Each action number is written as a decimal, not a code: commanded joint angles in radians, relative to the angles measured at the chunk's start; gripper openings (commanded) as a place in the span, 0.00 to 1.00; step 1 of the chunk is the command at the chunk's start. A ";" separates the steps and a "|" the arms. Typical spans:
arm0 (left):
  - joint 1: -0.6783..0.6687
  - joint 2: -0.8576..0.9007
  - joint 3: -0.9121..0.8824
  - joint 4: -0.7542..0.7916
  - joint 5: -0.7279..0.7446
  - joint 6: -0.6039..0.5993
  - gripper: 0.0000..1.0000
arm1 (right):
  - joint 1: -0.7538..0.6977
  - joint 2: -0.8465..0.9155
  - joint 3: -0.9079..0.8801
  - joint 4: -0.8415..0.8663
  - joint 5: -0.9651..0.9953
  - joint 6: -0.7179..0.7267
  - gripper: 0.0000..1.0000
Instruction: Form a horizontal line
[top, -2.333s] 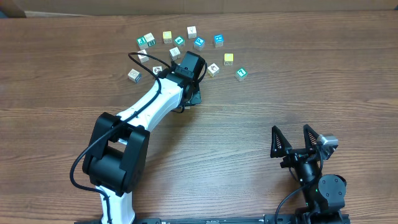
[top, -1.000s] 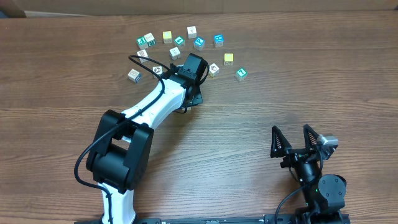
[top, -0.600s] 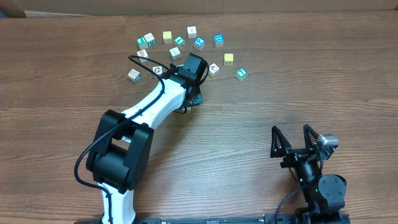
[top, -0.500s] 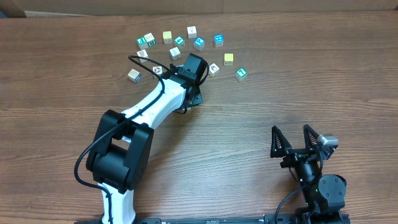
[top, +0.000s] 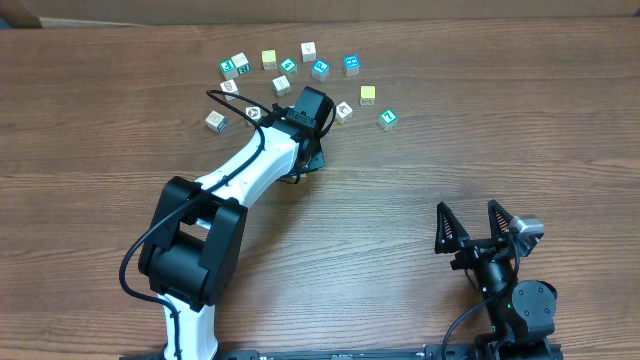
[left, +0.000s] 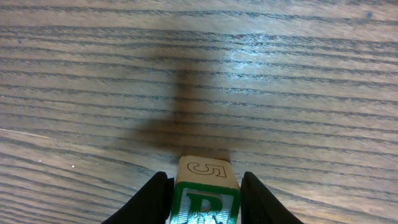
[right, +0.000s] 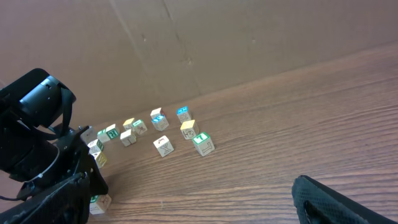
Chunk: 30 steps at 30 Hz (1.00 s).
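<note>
The small wooden cube with a green R on its white face is seen in the left wrist view, clamped between the two black fingers of the left gripper, an outlined 5 on its top side. It is held over the brown wood-grain table, a dark shadow being cast just ahead of it. Whether it touches the wood cannot be told.

From overhead, that cube is hidden under the black wrist at the end of the white left arm, which is stretched toward the far side of the table. Around the wrist the other white-faced toy cubes are scattered in a loose arc — no straight row is formed. Mixed among them are teal-faced cubes and plain yellow cubes.

Well apart, near the table's front right, the right gripper is parked — its jaws are spread wide, with nothing between them.
</note>
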<state>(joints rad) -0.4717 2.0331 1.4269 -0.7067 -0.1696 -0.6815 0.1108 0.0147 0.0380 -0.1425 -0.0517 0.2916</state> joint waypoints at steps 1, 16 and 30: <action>-0.008 0.016 0.006 0.000 -0.013 -0.005 0.36 | -0.006 -0.012 -0.003 0.007 -0.003 0.003 1.00; -0.005 0.016 0.009 0.025 0.016 0.127 0.52 | -0.006 -0.012 -0.003 0.007 -0.003 0.003 1.00; -0.005 0.016 0.014 0.002 0.069 0.154 0.44 | -0.006 -0.012 -0.003 0.007 -0.003 0.003 1.00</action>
<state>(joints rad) -0.4717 2.0331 1.4269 -0.6971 -0.1116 -0.5461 0.1108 0.0147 0.0380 -0.1425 -0.0521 0.2916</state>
